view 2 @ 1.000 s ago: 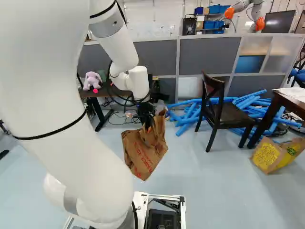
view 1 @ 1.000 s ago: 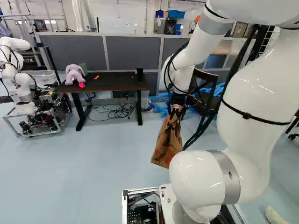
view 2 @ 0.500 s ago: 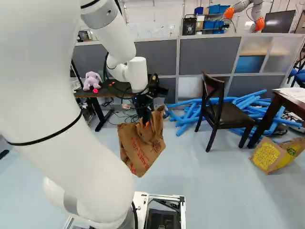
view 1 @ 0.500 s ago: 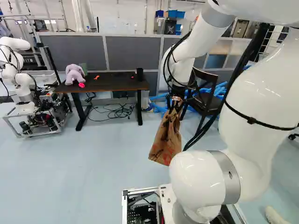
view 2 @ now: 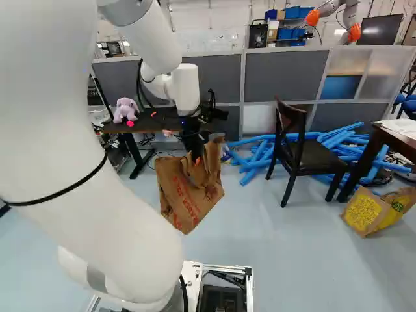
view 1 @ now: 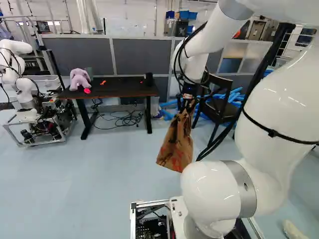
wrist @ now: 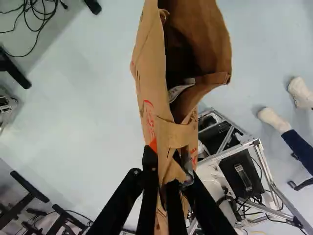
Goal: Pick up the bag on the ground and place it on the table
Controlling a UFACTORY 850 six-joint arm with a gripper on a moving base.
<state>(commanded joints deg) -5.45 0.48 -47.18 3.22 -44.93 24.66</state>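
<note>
Evidently, the tool (wrist: 165, 159) held the paper bag (view 1: 176, 145) pinched near its open top, so it hung tilted above the floor (view 1: 99, 174), probably to let its bottom meet the desk (view 1: 119, 88), well apart, first.

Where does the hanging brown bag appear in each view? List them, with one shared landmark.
Left base view: bag, just right of the middle.
Right base view: bag, just left of the middle.
Wrist view: bag, between the fingers of the gripper and ahead.
Shared landmark: the gripper.
</note>
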